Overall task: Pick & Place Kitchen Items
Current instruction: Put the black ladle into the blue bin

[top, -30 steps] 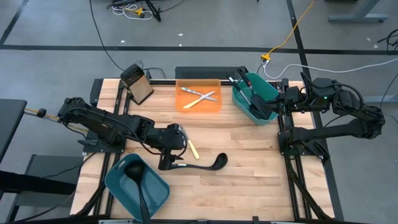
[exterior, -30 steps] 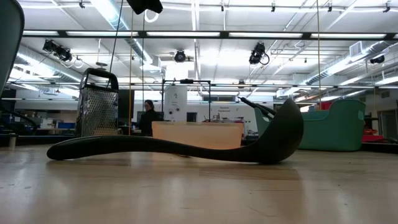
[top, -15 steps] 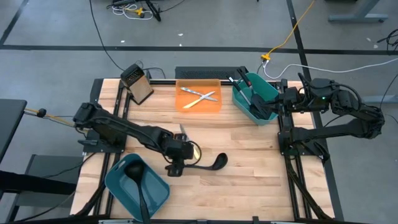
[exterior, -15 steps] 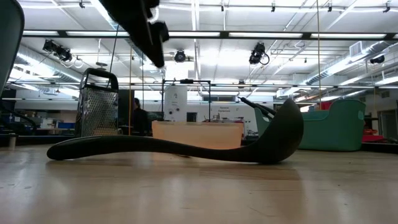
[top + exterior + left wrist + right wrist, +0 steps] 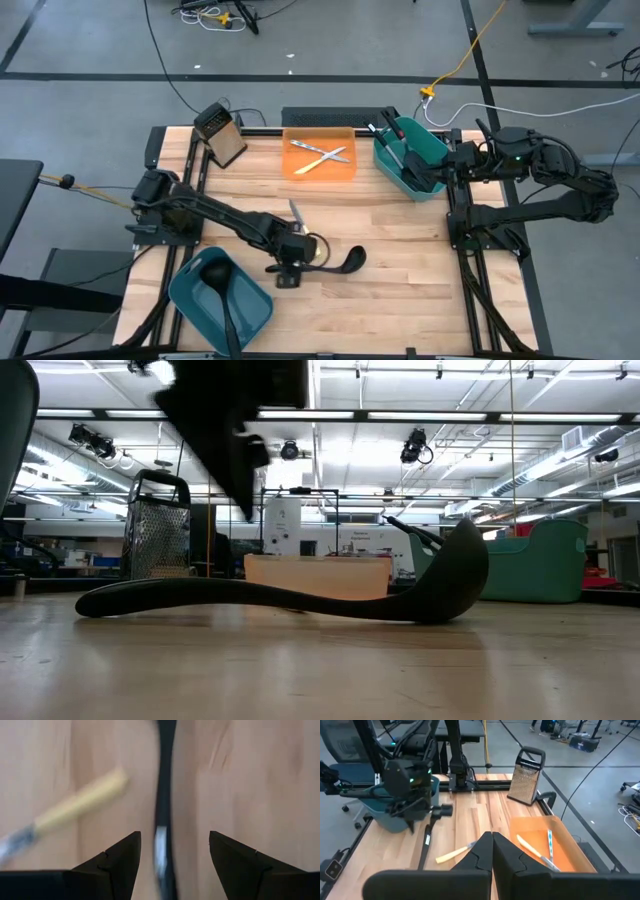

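Here, left claw (image 5: 172,865) wide, above black ladle (image 5: 164,795) handle; yellow-handled piece (image 5: 80,802) just beside.

Lighting bright and even, from overhead ceiling strip lights (image 5: 330,415) visible in low view. Shadows on the worktop (image 5: 400,240) soft and short. Low view: left end effector (image 5: 235,435) smeared by motion blur; near worktop surface out of focus. Left wrist view: ladle handle (image 5: 164,795) and yellow-handled piece (image 5: 80,802) blurred, with a white label on the handle.
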You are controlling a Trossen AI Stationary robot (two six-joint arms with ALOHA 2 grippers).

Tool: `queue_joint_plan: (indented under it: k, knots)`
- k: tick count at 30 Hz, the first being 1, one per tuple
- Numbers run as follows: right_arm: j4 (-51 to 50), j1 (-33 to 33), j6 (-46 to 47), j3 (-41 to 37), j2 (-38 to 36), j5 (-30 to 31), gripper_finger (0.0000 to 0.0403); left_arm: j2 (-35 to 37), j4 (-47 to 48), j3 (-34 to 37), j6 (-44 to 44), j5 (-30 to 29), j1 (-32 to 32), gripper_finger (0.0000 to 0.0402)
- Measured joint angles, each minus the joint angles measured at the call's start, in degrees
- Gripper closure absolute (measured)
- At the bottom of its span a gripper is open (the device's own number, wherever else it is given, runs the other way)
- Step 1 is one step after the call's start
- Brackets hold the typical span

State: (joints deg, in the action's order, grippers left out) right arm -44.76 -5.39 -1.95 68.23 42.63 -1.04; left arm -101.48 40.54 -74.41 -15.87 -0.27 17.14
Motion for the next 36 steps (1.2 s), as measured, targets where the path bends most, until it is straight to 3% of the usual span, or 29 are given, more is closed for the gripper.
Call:
queue_joint_plan:
  k: [36]
  knots:
    - [-0.38, 0.0, -0.04, 0.0, 0.55, 0.09, 0.0398, -1.65, -1.23, -0.18, 0.05, -0.3, 0.18, 0.0168]
